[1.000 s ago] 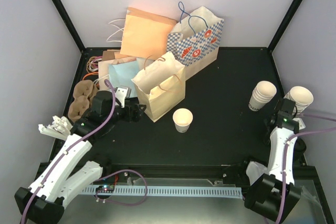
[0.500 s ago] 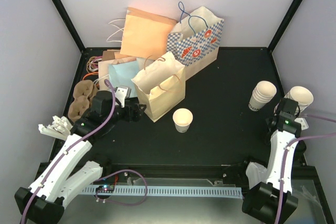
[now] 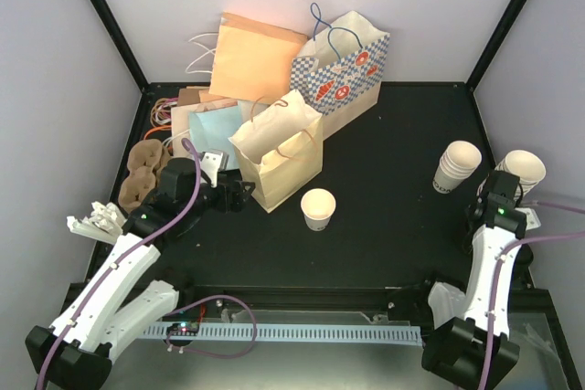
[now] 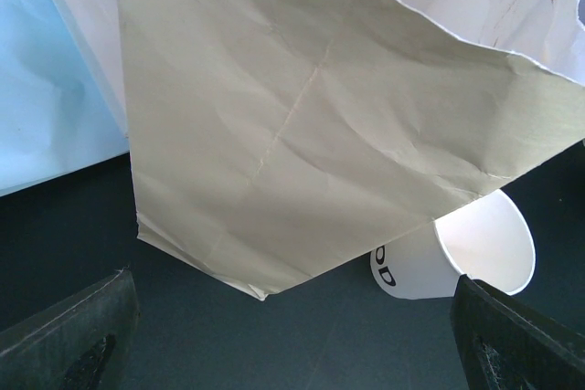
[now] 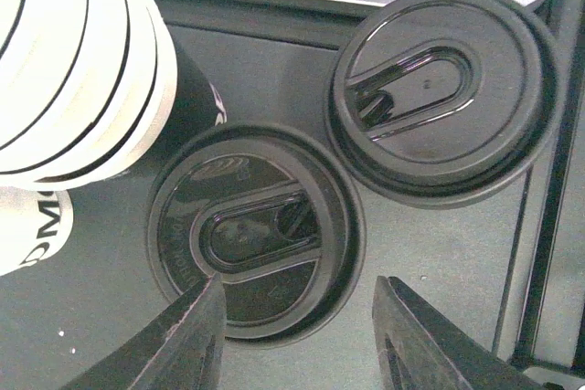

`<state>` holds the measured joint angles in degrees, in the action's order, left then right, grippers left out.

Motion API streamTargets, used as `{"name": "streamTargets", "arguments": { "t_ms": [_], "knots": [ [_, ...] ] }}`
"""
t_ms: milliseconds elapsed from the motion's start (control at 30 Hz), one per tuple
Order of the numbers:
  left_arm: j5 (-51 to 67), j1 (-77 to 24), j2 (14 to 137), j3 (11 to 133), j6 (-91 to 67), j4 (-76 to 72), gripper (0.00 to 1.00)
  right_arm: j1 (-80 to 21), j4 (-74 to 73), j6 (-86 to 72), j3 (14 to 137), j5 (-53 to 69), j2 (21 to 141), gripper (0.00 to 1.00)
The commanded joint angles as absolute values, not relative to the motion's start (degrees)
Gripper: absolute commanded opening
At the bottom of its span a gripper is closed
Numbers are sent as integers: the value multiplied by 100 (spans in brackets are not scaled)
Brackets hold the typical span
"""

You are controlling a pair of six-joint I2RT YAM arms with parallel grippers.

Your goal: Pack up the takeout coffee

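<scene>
Right wrist: looks like lid-grab step, right tool part open, empty, over black lid, desk 3 o'clock; nxt: drop & pinch rim.

- Cream paper bag, upright and open, left of centre.
- Blue-checked bag behind it, beside an orange bag.
- Cup stack and second cup stack, lidless, on the right.
- Black lid lying flat just beside a second black lid.
- Brown pulp carriers, far left.
</scene>
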<state>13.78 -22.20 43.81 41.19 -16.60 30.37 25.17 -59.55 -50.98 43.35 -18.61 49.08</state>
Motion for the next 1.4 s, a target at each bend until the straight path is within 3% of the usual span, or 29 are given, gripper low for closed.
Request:
{"name": "streamTargets", "arguments": {
  "t_ms": [0,600,1100,1367],
  "knots": [
    [1517,-2206,4280,4122,-1624,2936,96,2549,-6117,-5409,4472,-2281,4803,49],
    [1526,-2206,4297,4113,-1632,2919,96,3095,-5615,-5105,4123,-1838,5179,49],
    [1476,-2205,4324,4113,-1644,2927,96,3130,-5372,-4836,4052,-1658,5445,27],
    [1502,-2205,4351,4110,-1660,2918,96,3130,-5403,-4825,4053,-1606,5382,23]
  ]
}}
